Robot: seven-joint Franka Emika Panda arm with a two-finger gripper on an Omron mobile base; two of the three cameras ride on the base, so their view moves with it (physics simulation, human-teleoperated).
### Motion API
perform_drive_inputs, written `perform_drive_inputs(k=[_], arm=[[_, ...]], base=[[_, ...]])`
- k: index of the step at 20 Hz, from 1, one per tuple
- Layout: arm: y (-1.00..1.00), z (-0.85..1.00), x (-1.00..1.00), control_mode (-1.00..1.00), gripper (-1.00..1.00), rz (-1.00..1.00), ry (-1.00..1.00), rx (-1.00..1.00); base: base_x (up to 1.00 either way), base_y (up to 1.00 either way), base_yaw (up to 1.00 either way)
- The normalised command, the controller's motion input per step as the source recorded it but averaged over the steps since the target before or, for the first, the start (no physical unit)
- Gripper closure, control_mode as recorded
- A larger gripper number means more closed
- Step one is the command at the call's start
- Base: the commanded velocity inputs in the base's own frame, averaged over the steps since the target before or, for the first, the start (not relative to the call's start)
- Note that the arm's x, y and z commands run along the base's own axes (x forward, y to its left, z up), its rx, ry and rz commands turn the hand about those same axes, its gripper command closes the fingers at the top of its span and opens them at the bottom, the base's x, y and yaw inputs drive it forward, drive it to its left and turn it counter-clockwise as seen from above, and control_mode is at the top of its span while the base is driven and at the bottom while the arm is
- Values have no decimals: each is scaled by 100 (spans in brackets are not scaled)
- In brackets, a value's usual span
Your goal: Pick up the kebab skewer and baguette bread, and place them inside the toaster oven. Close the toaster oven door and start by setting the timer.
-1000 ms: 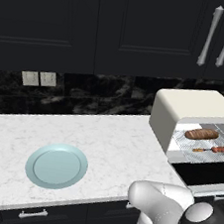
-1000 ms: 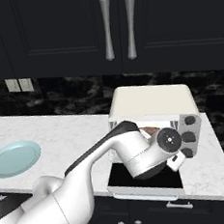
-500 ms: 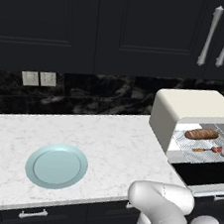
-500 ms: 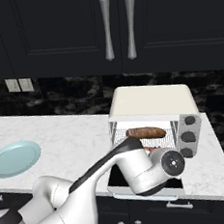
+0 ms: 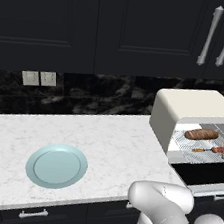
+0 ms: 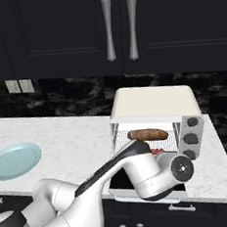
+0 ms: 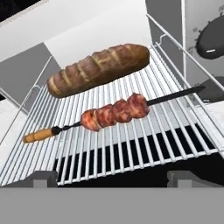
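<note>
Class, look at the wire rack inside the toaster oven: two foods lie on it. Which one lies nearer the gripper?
The kebab skewer: it lies at the front of the wire rack, while the baguette bread lies behind it, deeper in the toaster oven.

A pale blue plate [image 5: 57, 166] lies flat on the white marble counter [image 5: 105, 143], below two wall sockets [image 5: 39, 78] set in the dark stone backsplash [image 5: 106, 96], with black cabinets [image 5: 120, 30] bearing silver handles [image 5: 220, 36] above.
</note>
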Motion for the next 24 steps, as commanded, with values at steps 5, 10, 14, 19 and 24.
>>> perform_drive_inputs(k=[5,10,14,19,24], arm=[[15,-5,0,-100,-100,1,-1,-9],[35,-22,0,-100,-100,3,-2,-17],[6,-27,8,-100,-100,3,-4,-9],[0,-28,2,-100,-100,7,-5,-4],[0,-15,3,-100,-100,4,-3,-2]], base=[[0,0,0],[0,0,0],[0,0,0],[0,0,0],[0,0,0]])
